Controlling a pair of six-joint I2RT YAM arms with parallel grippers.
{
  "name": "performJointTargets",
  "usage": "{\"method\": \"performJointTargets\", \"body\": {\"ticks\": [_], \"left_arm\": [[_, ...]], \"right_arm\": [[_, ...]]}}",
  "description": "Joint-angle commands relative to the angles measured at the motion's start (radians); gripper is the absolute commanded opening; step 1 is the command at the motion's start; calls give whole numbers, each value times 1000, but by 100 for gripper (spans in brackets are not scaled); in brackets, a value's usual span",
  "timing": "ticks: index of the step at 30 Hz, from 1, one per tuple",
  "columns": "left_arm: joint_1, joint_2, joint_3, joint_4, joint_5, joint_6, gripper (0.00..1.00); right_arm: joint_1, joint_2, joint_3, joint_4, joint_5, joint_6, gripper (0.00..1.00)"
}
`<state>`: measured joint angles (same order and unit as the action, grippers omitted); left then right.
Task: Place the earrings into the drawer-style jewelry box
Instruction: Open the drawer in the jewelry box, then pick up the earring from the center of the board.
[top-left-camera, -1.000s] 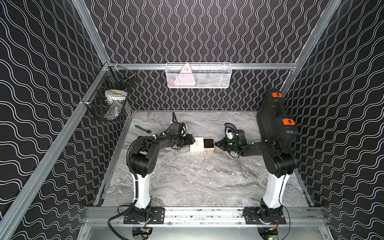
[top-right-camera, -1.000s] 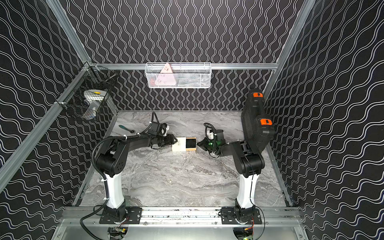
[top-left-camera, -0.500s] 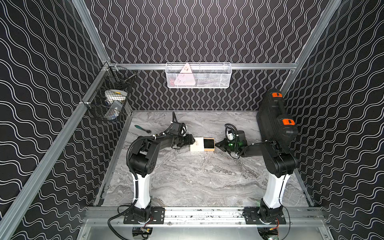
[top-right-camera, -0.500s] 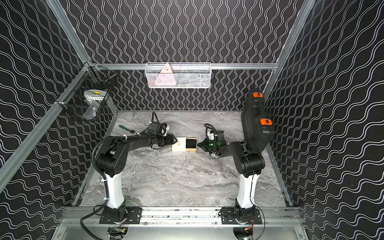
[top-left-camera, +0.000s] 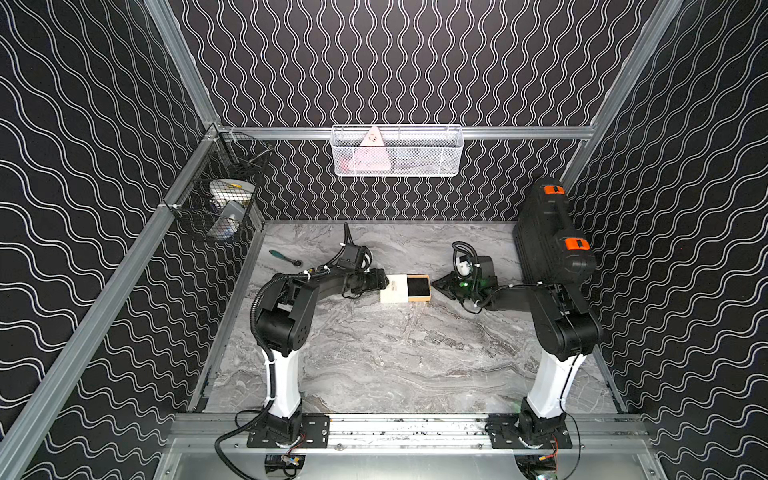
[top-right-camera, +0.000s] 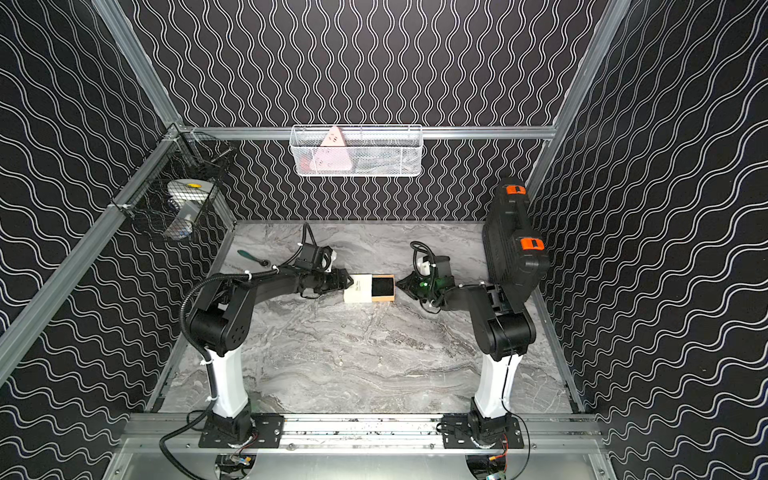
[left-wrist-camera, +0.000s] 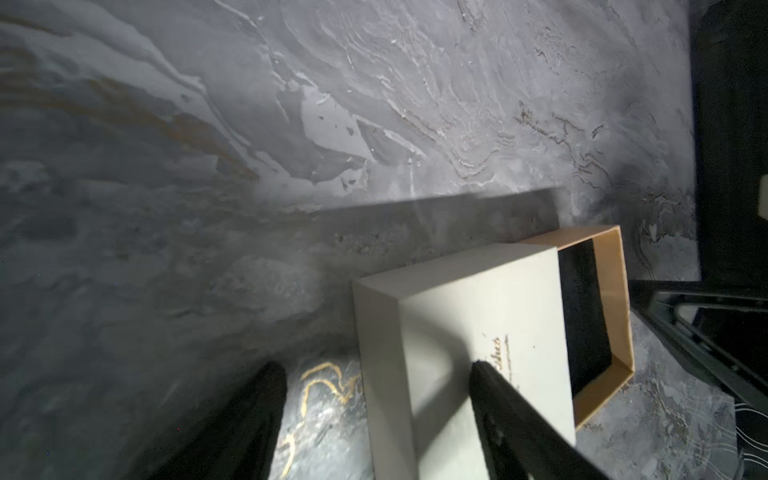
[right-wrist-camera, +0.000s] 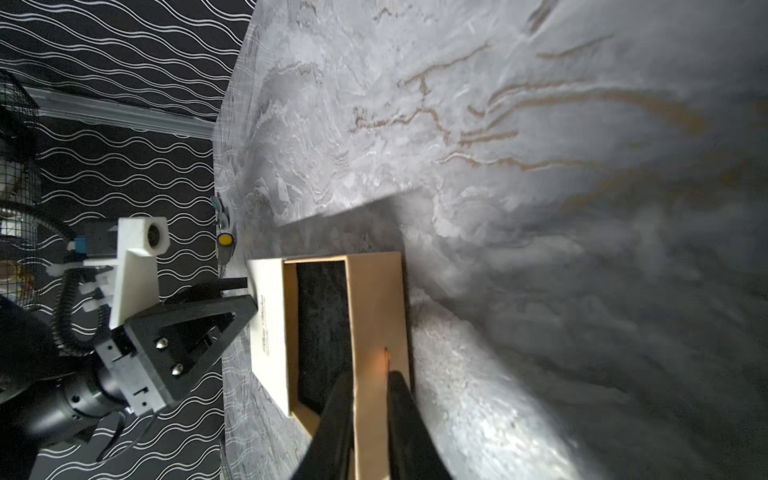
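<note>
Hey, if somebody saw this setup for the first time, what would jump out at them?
The small cream jewelry box mid-table, its tan tray slid partway out to show black lining, sits between the left tool and right tool. Next, the big black case with orange latches, standing upright beside the right arm.

The drawer-style jewelry box (top-left-camera: 405, 288) lies flat on the tabletop (top-left-camera: 374, 353). Its cream-white sleeve (top-left-camera: 394, 289) faces the left tool (top-left-camera: 384, 284). The tan, black-lined tray (top-left-camera: 418, 286) is slid partly out toward the right tool (top-left-camera: 436, 284).

Black wavy-lined walls (top-left-camera: 374, 62) enclose a grey marbled tabletop (top-left-camera: 395, 365) with aluminium rails (top-left-camera: 519, 132)
</note>
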<state>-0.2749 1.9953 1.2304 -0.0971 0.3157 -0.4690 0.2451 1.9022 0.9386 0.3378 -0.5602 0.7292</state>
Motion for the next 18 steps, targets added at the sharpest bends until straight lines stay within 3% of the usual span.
{"method": "performJointTargets", "body": {"ticks": [1,6,10,18], "left_arm": [[1,-5,-7,-118,-55,8,79],[1,-58,-17,-130,-69,1,84],[-5,-164,-45,-161,-152,-3,89],[-111,-430,-219,-97,-206,-61,89]], "right_arm": [[-4,-41,11,-108,42,-29,30],[-4,-155,-10,-236,80,-50,30],[27,-275,-13,-424,137,-54,30],[204,-481,-105,-609,238,-47,31]]}}
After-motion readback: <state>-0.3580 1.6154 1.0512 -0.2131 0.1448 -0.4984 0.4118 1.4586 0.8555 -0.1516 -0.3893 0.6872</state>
